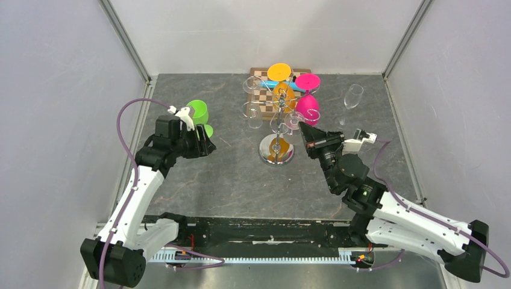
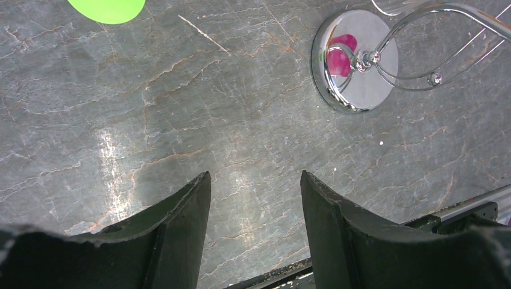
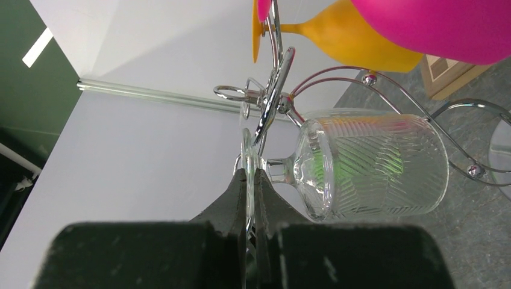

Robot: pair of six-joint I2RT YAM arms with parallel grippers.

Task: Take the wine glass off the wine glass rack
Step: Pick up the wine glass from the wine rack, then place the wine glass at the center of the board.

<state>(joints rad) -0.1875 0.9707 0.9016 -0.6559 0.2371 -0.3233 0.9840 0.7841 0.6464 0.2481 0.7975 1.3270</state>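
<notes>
The chrome wine glass rack [image 1: 276, 149] stands mid-table, and several glasses hang from its curled arms [image 3: 274, 90]. My right gripper [image 3: 249, 171] is shut on the foot of a clear ribbed wine glass [image 3: 373, 162]. That glass hangs upside down with its foot right against the rack's wire arm. From above, the right gripper [image 1: 303, 128] is at the rack's right side, under the pink glass [image 1: 307, 105]. My left gripper [image 2: 255, 176] is open and holds nothing. It hovers over bare table left of the rack's base [image 2: 355, 60].
A green glass [image 1: 197, 111] stands on the table by the left gripper [image 1: 208, 146]. A clear glass [image 1: 352, 96] stands at the back right. A chessboard [image 1: 260, 96] lies behind the rack. An orange glass [image 1: 279, 72] hangs at the rack's back. Enclosure walls surround the table.
</notes>
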